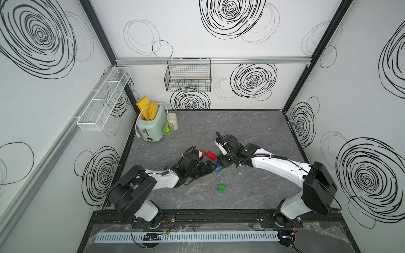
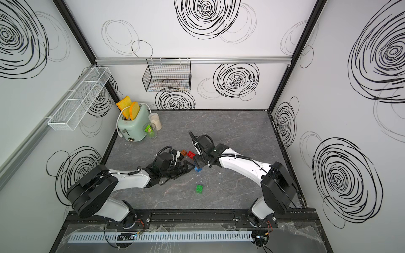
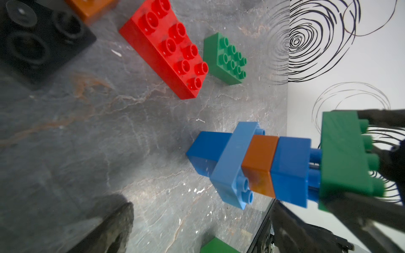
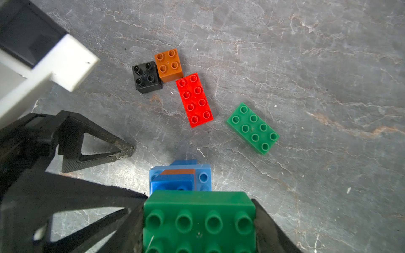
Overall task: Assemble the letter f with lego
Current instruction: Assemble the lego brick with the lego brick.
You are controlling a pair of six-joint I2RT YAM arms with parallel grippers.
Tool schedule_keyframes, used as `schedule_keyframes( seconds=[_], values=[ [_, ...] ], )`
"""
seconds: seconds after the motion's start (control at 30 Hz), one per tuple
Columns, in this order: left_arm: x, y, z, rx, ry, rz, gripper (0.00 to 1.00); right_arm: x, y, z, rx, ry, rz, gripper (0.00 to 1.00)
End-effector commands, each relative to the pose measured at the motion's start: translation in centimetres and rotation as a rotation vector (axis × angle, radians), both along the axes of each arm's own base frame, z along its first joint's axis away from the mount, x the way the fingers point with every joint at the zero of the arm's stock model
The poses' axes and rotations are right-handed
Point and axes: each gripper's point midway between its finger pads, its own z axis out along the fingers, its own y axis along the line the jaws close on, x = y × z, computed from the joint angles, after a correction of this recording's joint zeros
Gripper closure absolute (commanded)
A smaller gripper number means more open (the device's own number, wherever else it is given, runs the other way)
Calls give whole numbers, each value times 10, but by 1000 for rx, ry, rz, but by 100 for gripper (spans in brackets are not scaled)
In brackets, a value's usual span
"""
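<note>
A stack of lego (image 3: 252, 164) stands on the grey table: blue, light blue, orange, then blue. My right gripper (image 4: 199, 219) is shut on a green oblong brick (image 3: 346, 157) on top of it, and the top blue brick's studs still show beneath. In both top views only the stack's blue base (image 1: 218, 168) (image 2: 198, 169) shows under the right gripper (image 1: 221, 164). My left gripper (image 3: 202, 212) (image 1: 211, 167) is open beside the stack, holding nothing. Loose on the table lie a red oblong brick (image 4: 194, 99), a green oblong brick (image 4: 253, 128), an orange square brick (image 4: 168, 64) and a black square brick (image 4: 146, 76).
Another green brick (image 1: 222, 188) lies alone nearer the front edge. A mint toaster with bread (image 1: 151, 126), a jar (image 1: 173, 121) and a glass (image 1: 168, 131) stand at the back left. A wire basket (image 1: 187, 75) and a white rack (image 1: 103, 100) hang on the walls.
</note>
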Motion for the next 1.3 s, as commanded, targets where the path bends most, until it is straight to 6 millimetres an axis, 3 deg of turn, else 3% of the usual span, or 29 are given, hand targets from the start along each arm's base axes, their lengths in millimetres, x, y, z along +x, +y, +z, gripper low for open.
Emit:
schedule_keyframes(
  seconds=[0.0, 0.7, 1.27],
  values=[
    [10, -2, 6, -5, -29, 3, 1, -2, 3, -1, -23, 25, 17, 38],
    [15, 2, 4, -7, -34, 6, 1, -7, -1, -13, -70, 84, 28, 38],
    [19, -1, 4, -2, -42, -3, 1, -13, -18, -25, -152, 91, 5, 38]
  ],
)
